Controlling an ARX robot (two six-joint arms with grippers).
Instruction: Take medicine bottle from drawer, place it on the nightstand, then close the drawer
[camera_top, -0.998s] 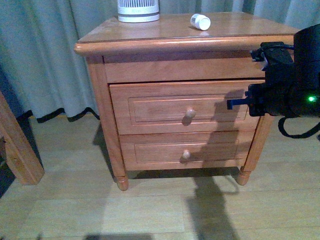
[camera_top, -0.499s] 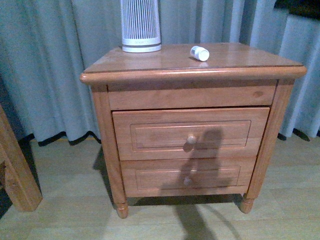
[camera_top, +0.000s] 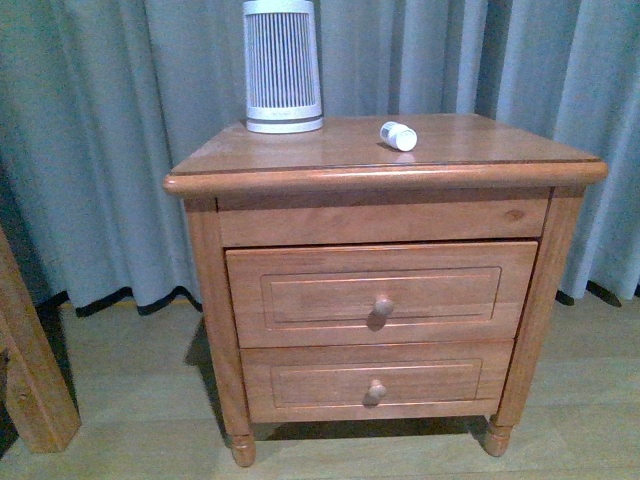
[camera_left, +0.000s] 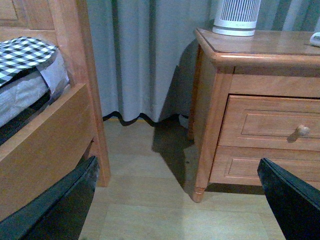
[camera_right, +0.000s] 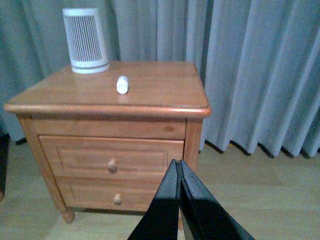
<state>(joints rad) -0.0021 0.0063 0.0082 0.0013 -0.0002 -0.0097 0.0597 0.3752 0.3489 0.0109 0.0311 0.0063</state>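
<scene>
The medicine bottle lies on its side on the nightstand top, near the ribbed white device. It looks light, rigid, smooth and apt to roll; a hold across its body suits. The drawer sits shut. Left claw apart, right claw together, both empty.

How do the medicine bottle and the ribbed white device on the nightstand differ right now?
The medicine bottle lies on its side; the ribbed device stands upright. The bottle is tiny and smooth; the device is far taller and vertically slatted. The bottle sits mid-top; the device sits at the back left. Both are white and rest on the nightstand.
</scene>
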